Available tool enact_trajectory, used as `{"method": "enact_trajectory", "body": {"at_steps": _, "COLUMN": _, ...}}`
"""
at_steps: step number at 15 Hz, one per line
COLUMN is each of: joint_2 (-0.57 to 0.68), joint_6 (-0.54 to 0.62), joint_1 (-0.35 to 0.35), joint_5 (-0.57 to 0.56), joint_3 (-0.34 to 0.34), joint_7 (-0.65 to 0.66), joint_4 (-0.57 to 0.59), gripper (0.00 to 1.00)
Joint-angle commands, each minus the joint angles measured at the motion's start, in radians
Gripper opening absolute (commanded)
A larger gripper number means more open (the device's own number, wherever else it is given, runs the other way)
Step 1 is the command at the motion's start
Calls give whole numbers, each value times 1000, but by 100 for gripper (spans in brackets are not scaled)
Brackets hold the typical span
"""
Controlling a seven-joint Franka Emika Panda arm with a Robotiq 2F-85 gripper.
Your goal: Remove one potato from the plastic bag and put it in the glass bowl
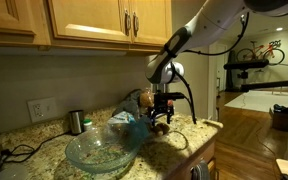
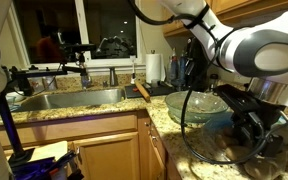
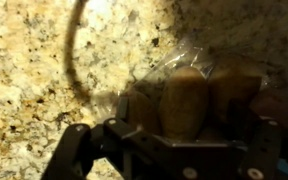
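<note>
Wrist view: the gripper (image 3: 169, 150) comes in from the bottom edge, fingers (image 3: 76, 150) spread wide on either side, gripping nothing that we can see. We read it as open.

- Between and just above the fingers, centre-right of the frame: clear plastic bag (image 3: 179, 58) lying on the granite countertop (image 3: 34, 90), several tan potatoes inside. The middle potato (image 3: 184, 100) sits nearest the fingers' centre line. Light is dim; we cannot tell whether the bag mouth faces the gripper.
- A cable's shadow (image 3: 74, 50) curves down the upper left, clear of the bag.
- In an exterior view the gripper (image 1: 162, 112) is low over the counter at frame centre; the glass bowl (image 1: 79, 155) stands at lower left, near but not touching.

Step, as we judge it: approach and grasp; no potato is out of the bag yet. The next move calls for closing on one potato alone, not on film or a neighbour, then lifting free of the bag and carrying it to the bowl.
</note>
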Motion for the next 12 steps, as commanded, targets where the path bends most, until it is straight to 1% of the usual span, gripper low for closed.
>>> {"method": "enact_trajectory", "body": {"at_steps": 1, "joint_2": 42, "joint_6": -46, "joint_1": -20, "joint_5": 8, "joint_3": 5, "joint_7": -8, "joint_4": 61, "gripper": 100}}
{"method": "enact_trajectory", "body": {"at_steps": 12, "joint_2": 104, "joint_6": -146, "joint_1": -23, "joint_5": 8, "joint_3": 8, "joint_7": 6, "joint_4": 168, "gripper": 100}}
